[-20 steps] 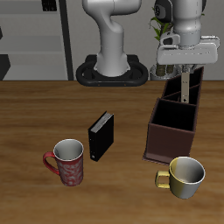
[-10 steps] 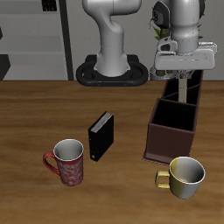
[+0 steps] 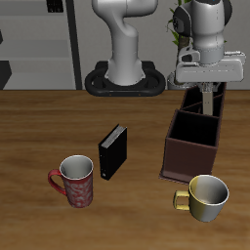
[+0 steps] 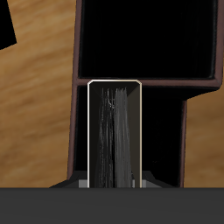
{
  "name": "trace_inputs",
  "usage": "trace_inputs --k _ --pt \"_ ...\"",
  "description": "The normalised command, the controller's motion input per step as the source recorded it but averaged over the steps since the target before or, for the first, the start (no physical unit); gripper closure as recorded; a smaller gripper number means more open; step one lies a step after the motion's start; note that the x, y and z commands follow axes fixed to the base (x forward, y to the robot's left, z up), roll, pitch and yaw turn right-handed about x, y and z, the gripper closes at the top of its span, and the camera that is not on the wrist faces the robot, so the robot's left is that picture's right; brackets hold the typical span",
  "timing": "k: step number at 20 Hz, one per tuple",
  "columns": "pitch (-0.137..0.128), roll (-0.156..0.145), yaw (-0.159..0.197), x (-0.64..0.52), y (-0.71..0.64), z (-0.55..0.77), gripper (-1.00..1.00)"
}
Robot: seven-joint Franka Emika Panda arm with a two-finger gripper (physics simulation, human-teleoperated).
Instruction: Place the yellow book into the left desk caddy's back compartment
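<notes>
A red-patterned ceramic mug with a grey inside (image 3: 75, 180) stands well away from the gripper, near the table's front edge. Next along, a taller black book (image 3: 113, 151) stands upright on the brown wooden table (image 3: 39, 127), also well apart from the gripper and nearer the front than it. Farther along, a glossy yellow-and-white mug (image 3: 205, 197) sits just in front of the caddy's near end, well below and forward of the gripper.

The long dark maroon-brown left desk caddy (image 3: 188, 154), with black inner dividers, runs from near the yellow mug back toward the robot; its rear part lies directly under the gripper. The grey two-finger gripper (image 3: 207, 88) hangs above that rear part, fingers pointing down. Between them it clamps the small thin yellow book (image 3: 207, 99), a dull grey-tan cover with pale edges, held upright; the book's lower end dips toward the caddy's back sections, though the exterior view does not let me tell whether it is already below the rim.

In the wrist view the yellow book (image 4: 115, 131) shows edge-on, a dark streaked face inside a pale outline, reaching straight out from the gripper over a maroon wall (image 4: 144, 83) of the caddy, with a black compartment open beyond it and wooden tabletop beside the caddy.
</notes>
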Motion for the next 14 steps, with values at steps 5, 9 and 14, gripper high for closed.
trace_inputs --k 5,9,14 --pt "0.002 0.039 -0.018 0.11 0.17 0.01 1.0" --pt "-0.003 0.035 0.012 0.1 0.21 -0.1 1.0" --pt "0.067 -0.03 -0.013 0.05 -0.21 -0.32 1.0"
